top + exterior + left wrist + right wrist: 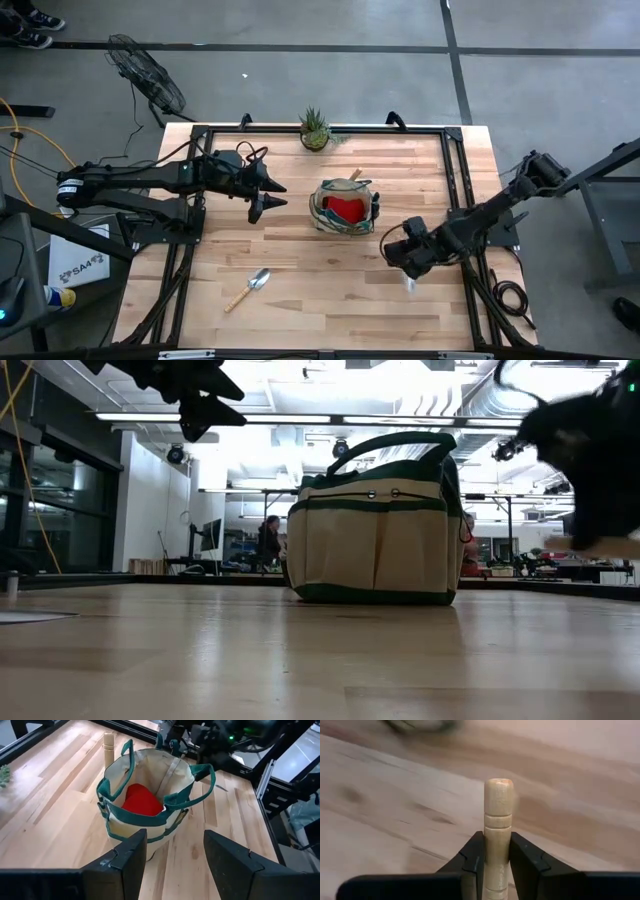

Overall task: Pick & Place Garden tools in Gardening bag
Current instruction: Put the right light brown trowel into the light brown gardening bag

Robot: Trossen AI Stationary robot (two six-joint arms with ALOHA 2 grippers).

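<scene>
The tan gardening bag (345, 207) with green trim stands upright mid-table, a red glove (142, 800) inside it. A wooden handle (108, 745) sticks up at its far side. My left gripper (272, 197) hovers open just left of the bag, above the table, with nothing between its fingers (132, 852). To the right of the bag, toward the near edge, my right gripper (410, 258) is shut on a wooden-handled tool (498, 810); the tool's working end is partly hidden. A silver-bladed trowel (250, 288) lies flat on the table at the near left. My right gripper pinches the tool's round wooden handle (498, 832) between its two fingers, a short way back from the free end (498, 787). The fingers lie along the handle, whose free end sticks out past the fingertips. The handle is clear of the table; the rest is partly hidden by the gripper.
A spiky green potted plant (315, 130) stands at the far edge behind the bag. Dark frame rails (455, 170) run along the table's sides. Bare wood lies between the bag and the near edge.
</scene>
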